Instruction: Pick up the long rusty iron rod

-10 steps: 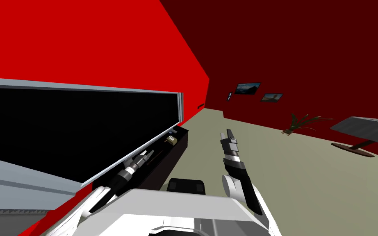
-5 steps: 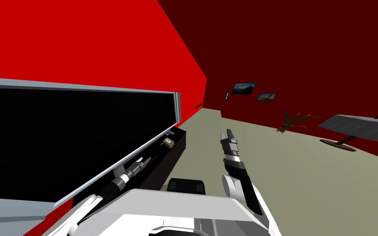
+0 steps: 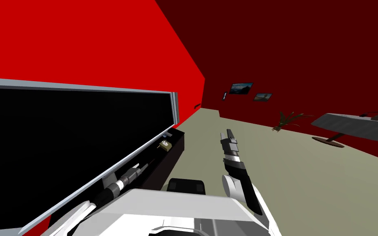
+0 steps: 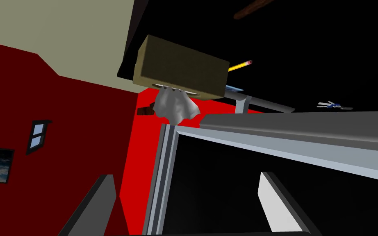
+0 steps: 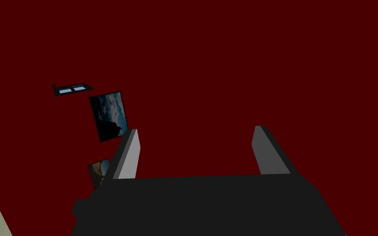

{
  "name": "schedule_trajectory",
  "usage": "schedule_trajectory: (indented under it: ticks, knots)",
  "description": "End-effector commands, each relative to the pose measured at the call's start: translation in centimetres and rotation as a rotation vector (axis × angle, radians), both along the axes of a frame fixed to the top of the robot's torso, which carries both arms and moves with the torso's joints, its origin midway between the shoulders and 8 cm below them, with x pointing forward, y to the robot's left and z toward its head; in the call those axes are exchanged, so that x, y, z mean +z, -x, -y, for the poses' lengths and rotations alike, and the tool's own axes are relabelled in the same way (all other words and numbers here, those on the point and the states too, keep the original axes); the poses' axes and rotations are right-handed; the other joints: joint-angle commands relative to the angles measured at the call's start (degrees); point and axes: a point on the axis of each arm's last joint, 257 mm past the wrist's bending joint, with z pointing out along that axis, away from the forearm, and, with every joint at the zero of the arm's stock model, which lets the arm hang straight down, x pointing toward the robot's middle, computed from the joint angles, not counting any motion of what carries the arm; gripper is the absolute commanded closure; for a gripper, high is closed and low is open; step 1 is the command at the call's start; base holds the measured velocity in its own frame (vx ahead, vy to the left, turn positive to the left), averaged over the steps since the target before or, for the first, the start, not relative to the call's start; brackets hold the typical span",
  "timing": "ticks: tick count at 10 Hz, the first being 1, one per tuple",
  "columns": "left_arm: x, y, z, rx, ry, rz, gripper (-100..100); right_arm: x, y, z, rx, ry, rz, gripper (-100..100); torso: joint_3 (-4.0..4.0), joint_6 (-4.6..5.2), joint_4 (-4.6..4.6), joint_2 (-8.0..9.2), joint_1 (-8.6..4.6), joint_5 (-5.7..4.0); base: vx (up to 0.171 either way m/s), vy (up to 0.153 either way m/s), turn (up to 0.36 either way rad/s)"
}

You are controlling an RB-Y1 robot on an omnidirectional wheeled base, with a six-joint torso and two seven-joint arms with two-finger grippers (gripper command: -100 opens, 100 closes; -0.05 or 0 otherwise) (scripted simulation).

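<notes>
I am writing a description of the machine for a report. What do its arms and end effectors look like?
The right arm and left arm are dark with light grey bands and white upper parts. The left end effector and right end effector each have two thin, flat grey fingers on a dark box.

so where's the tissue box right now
The tissue box sits on my left, on the black stand below the big screen, ahead of the left claw; the left wrist view shows a yellow pencil beside it.
</notes>
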Motion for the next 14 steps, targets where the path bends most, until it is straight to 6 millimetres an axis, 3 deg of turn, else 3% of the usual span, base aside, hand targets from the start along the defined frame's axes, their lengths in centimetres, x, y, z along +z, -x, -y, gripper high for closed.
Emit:
schedule_trajectory:
  ticks: [1,4,5,6,8,9,11,12,14]
  knots:
    - [-1.9,1.8,-1.0,-0.021,-0.043,-0.065,-100,0.0,0.0,0.0,0.000,0.000,0.000,0,0.00,0.00,0.00,0.00,0.00,0.00,0.120,0.008,-0.103]
    - [-4.3,4.5,-2.1,-0.023,-0.074,-0.147,-100,0.0,0.0,0.0,0.000,0.000,0.000,0,-0.04,0.02,-0.01,-0.08,-0.03,0.00,0.109,-0.009,-0.075]
    - [-5.9,6.5,-2.8,-0.040,-0.104,-0.208,-100,0.0,0.0,0.0,0.000,0.000,0.000,0,-0.02,-0.01,-0.01,-0.03,-0.02,-0.01,0.118,-0.012,-0.119]
    - [-6.1,6.8,-2.9,-0.036,-0.103,-0.214,-100,0.0,0.0,0.0,0.000,0.000,0.000,0,-0.03,0.01,-0.01,-0.06,-0.03,0.00,0.091,0.004,-0.055]
    - [-9.1,11.6,-4.3,-0.058,-0.147,-0.342,-100,0.0,0.0,0.0,0.000,0.000,0.000,0,-0.03,0.00,-0.01,-0.05,0.05,0.02,0.150,0.014,-0.144]
    - [-9.2,11.7,-4.2,-0.065,-0.153,-0.347,-100,0.0,0.0,0.0,0.000,0.000,0.000,0,-0.12,0.03,-0.04,-0.22,0.08,0.02,0.129,0.026,-0.049]
    - [-11.6,16.7,-5.2,-0.089,-0.184,-0.470,-100,0.0,0.0,0.0,0.000,0.000,0.000,0,-0.08,0.00,-0.03,-0.14,0.05,0.01,0.160,0.012,-0.130]
    - [-11.7,16.8,-5.1,-0.097,-0.191,-0.476,-100,0.0,0.0,0.0,0.000,0.000,0.000,0,-0.14,0.02,-0.05,-0.25,0.06,0.01,0.126,0.021,-0.044]
    - [-13.6,21.7,-5.6,-0.134,-0.219,-0.591,-100,0.0,0.0,0.0,0.000,0.000,0.000,0,-0.03,-0.01,-0.01,-0.05,0.00,0.00,0.138,0.011,-0.100]
